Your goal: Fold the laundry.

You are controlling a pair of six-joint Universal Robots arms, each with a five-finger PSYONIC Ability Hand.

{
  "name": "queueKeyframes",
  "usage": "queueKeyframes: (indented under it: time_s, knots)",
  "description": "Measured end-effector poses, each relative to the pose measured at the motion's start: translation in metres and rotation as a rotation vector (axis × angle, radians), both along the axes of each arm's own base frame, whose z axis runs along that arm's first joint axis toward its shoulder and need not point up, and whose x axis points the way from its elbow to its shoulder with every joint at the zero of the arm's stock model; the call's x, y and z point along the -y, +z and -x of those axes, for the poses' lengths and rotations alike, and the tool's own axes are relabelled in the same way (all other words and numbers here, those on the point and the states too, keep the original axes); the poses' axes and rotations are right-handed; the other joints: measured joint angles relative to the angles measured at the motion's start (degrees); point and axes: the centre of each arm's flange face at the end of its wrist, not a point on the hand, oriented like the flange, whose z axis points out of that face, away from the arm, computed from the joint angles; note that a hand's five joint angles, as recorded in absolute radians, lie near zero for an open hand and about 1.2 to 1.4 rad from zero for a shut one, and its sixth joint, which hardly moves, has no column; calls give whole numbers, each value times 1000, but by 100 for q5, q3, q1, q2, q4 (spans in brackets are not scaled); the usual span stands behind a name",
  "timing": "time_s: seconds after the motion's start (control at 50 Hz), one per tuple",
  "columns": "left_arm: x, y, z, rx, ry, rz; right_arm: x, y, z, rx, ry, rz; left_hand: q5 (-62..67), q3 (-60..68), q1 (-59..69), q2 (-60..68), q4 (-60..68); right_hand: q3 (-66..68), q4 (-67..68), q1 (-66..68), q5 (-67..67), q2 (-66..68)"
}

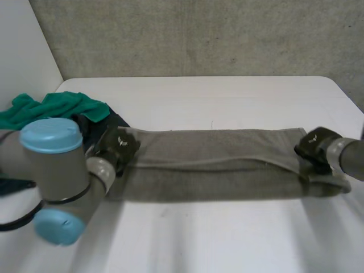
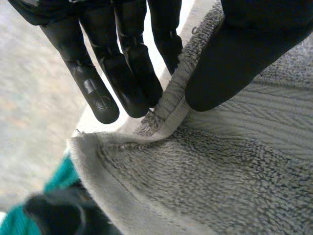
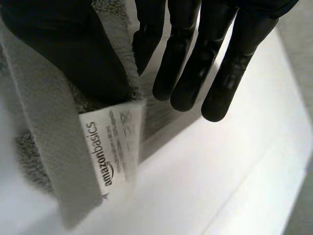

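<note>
A long grey towel, folded lengthwise, is stretched across the white table between my two hands. My left hand is at its left end. In the left wrist view the left hand pinches the towel's hem between thumb and straight fingers. My right hand is at the towel's right end. In the right wrist view the right hand holds the towel edge between thumb and fingers, and a white label hangs just below the thumb.
A green cloth lies bunched at the table's left edge, with a dark garment beside it, close behind my left hand. The green cloth also shows past the towel's corner in the left wrist view. A grey wall stands behind the table.
</note>
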Motion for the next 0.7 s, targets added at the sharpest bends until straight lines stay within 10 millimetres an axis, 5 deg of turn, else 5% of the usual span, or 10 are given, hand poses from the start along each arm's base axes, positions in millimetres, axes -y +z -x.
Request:
queueKeyframes:
  time_s: [0.18,0.36,0.4,0.44,0.46,0.48,0.52,0.7]
  knots:
    - [56,-9,38,-86,-20,210,47,-10,-18,-5,-29,172,0,0,0,0,0,0,0,0,0,0]
    - [89,-27,55,-61,-29,305,74,-24,-34,-3,-20,251,-6,-6,-9,-6,-7,0,0,0,0,0]
    - [95,-33,58,-54,-30,315,83,-28,-36,-2,-31,281,-778,-874,-674,-893,-900,-1176,-1193,-1090,-1097,-1289]
    - [98,-36,60,-51,-31,320,88,-29,-38,-2,-47,306,-3336,-3417,-3560,-3611,-3511,-2798,-2804,-2682,-2644,-2836]
    - [99,-37,61,-51,-31,321,90,-28,-38,-1,-55,316,-3336,-3417,-3560,-3611,-3511,-3378,-3376,-3236,-3211,-3533]
    - [100,-39,61,-50,-31,322,94,-26,-39,3,-72,339,-4622,-4683,-4784,-4762,-4802,-4734,-4745,-4180,-4565,-4781]
    - [101,-41,62,-51,-31,323,98,-19,-41,18,-101,380,-5076,-5172,-5145,-5245,-5287,-5441,-5430,-4471,-5257,-5419]
    - [93,-18,61,-72,-24,347,99,72,-41,251,-210,603,-5444,-5627,-5294,-5706,-5717,-5520,-5466,-4474,-5340,-5466]
